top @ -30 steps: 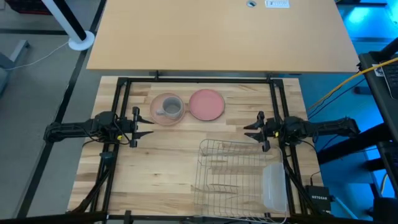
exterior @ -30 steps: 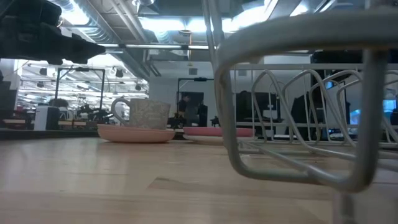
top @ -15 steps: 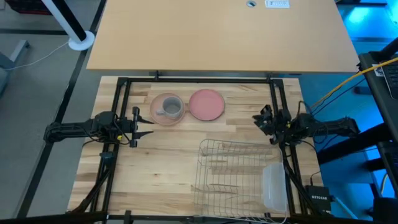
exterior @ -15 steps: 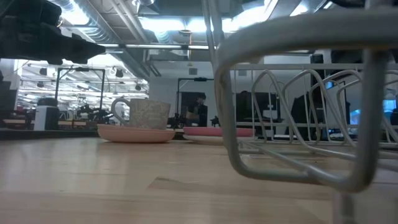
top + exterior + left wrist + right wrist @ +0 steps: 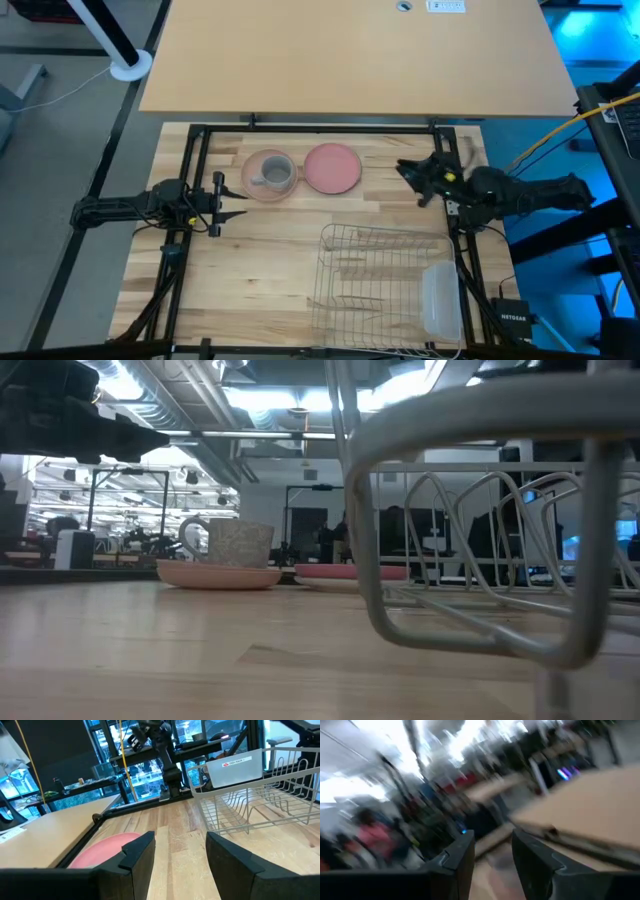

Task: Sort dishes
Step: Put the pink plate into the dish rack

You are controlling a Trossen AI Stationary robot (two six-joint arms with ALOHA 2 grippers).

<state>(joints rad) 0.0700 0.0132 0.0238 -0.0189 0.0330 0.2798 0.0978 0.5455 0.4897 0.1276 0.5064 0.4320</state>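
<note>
A small grey mug stands on a pale pink plate at the far middle of the table. Beside it, a salmon-pink plate lies flat on the wood. In the low view the mug rises above its plate. My left gripper hovers open at the table's left, pointing level toward the plates, with nothing between its fingers. My right gripper is raised at the right, open and empty, to the right of the salmon-pink plate. A patterned plate does not show.
A wire rack stands at the near right, with a translucent plastic tray along its right side. In the low view the rack's wires fill the right half. A black frame borders the table. A second tabletop lies beyond.
My right gripper has risen and swung toward the table's far edge, rolling as it went; it now sits right of the salmon-pink plate instead of above the rack's far corner. Its fingers have stayed apart. The dishes have not moved.
</note>
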